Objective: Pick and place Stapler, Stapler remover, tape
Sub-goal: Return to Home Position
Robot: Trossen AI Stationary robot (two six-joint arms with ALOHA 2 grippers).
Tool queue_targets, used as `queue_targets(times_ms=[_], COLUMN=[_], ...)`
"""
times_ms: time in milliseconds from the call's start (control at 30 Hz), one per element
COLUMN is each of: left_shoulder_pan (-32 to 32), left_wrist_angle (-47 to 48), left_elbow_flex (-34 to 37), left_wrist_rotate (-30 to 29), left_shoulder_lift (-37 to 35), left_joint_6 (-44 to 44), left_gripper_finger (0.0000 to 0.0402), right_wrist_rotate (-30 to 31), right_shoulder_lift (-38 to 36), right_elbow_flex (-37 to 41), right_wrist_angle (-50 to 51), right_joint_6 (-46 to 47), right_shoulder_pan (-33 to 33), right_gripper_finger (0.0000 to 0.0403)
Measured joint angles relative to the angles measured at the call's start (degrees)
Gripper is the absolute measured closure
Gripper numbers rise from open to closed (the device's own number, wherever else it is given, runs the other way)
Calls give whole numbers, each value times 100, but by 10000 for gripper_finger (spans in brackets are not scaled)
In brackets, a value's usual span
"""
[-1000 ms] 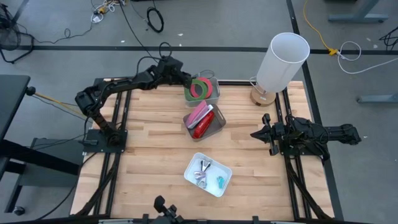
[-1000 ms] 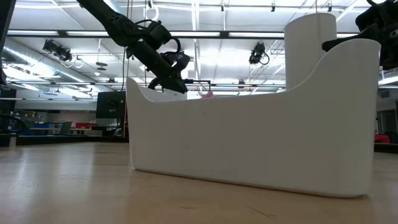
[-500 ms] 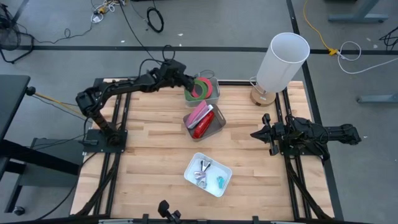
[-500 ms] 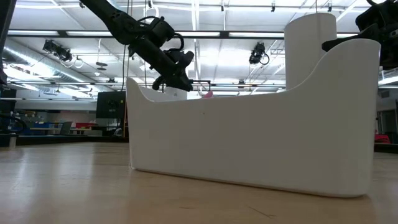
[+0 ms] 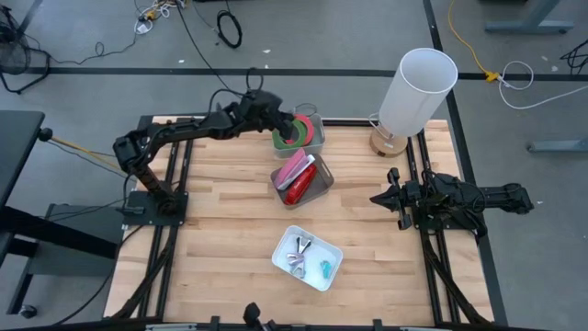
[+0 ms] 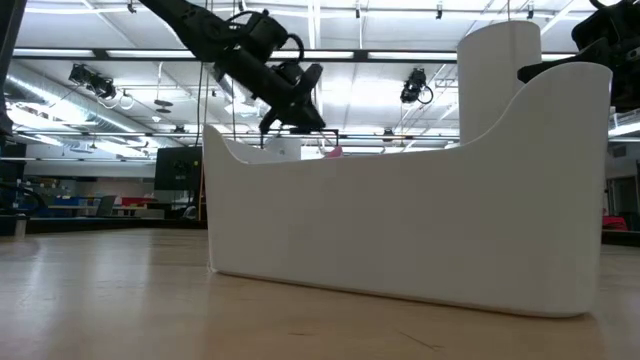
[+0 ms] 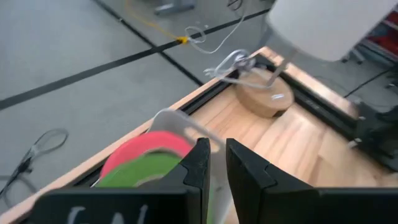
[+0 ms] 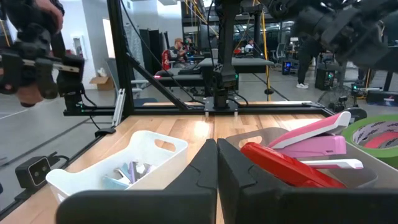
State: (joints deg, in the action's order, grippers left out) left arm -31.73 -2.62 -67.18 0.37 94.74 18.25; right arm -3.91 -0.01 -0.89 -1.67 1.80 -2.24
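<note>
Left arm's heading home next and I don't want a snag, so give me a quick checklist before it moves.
1. Left gripper empty: ok, fingers slightly apart, nothing between them.
2. Tapes in gray bin: ok, green and red-pink rolls lie inside.
3. Left gripper clear of that bin's rim: ok, the fingers are well above it.
4. Staplers binned: ok.
5. Right gripper parked at the table's right edge: ok, fingers shut.
</note>
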Motion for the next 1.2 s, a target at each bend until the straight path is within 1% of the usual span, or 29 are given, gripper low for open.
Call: queue_targets(times_ms=[167,333,567,667,867,1100,1200], left_shoulder_pan=[90,136,217,285,423,561,700], left_wrist_angle=[22,274,488,596,775,1408,1803], left_elbow_flex=[-303,-572,-854,-925,-935,-936,-938], left_wrist_rotate=[94,118,414,421,427,119,-249], left_shoulder_lift=[0,0,0,0,0,-50,-165], left_joint_6=[-137,-154,-257,-431,-458,-530,-824], left_gripper_finger=[348,348,349,349,349,349,349], right_wrist_rotate=[0,-2,0,-2,0,0,0], right_shoulder_lift=[0,0,0,0,0,0,0], right_elbow_flex=[0,0,0,0,0,0,0], right_wrist_angle=[0,0,0,0,1,0,0], right_joint_6=[0,2,1,0,2,2,0], right_shoulder_pan=[2,0,2,0,2,2,2], right_gripper_finger=[401,401,401,401,401,401,401])
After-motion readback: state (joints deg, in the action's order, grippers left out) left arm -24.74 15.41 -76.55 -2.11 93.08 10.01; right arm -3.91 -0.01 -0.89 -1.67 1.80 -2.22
